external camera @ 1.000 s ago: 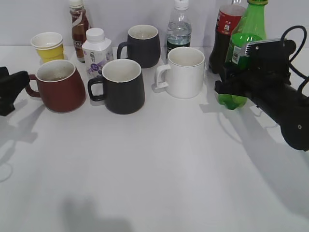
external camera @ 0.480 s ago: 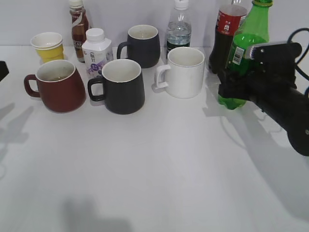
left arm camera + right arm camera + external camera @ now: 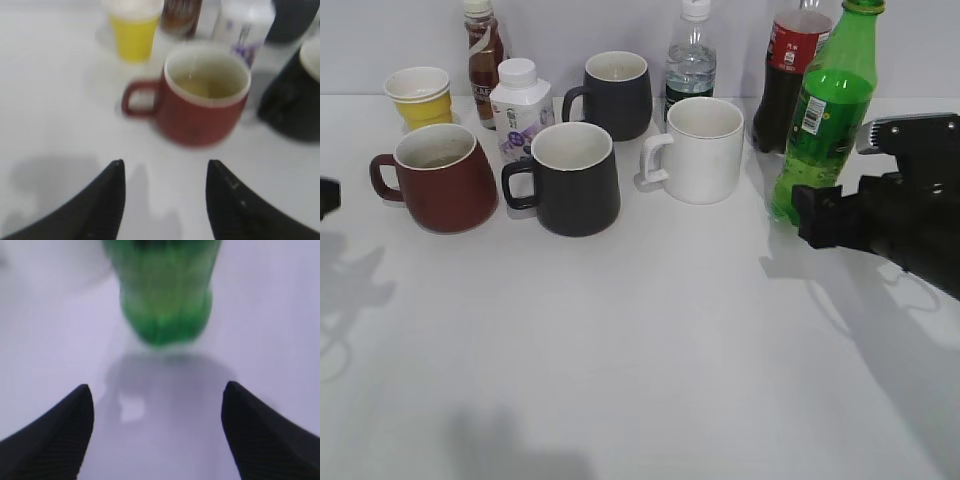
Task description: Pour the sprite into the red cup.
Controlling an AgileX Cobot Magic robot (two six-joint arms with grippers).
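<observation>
The sprite (image 3: 825, 115), a tall green bottle with a green cap, stands upright at the back right; its base shows in the right wrist view (image 3: 165, 300). My right gripper (image 3: 157, 395) is open and empty, a little in front of the bottle, apart from it; its arm (image 3: 890, 215) is right of the bottle. The red cup (image 3: 442, 177) stands at the left, handle to the left, with pale liquid inside in the left wrist view (image 3: 205, 95). My left gripper (image 3: 165, 170) is open and empty, short of the cup; only a bit shows at the left edge (image 3: 326, 197).
Two black mugs (image 3: 570, 178) (image 3: 615, 95), a white mug (image 3: 700, 148), a yellow paper cup (image 3: 418, 95), a white milk bottle (image 3: 518, 105), a brown bottle (image 3: 482, 55), a clear water bottle (image 3: 691, 55) and a cola bottle (image 3: 788, 70) crowd the back of the white table (image 3: 640, 350).
My right gripper has let go of the sprite and drawn back to the right and toward the front; the bottle stands free. My left gripper has pulled away from the red cup toward the left edge.
</observation>
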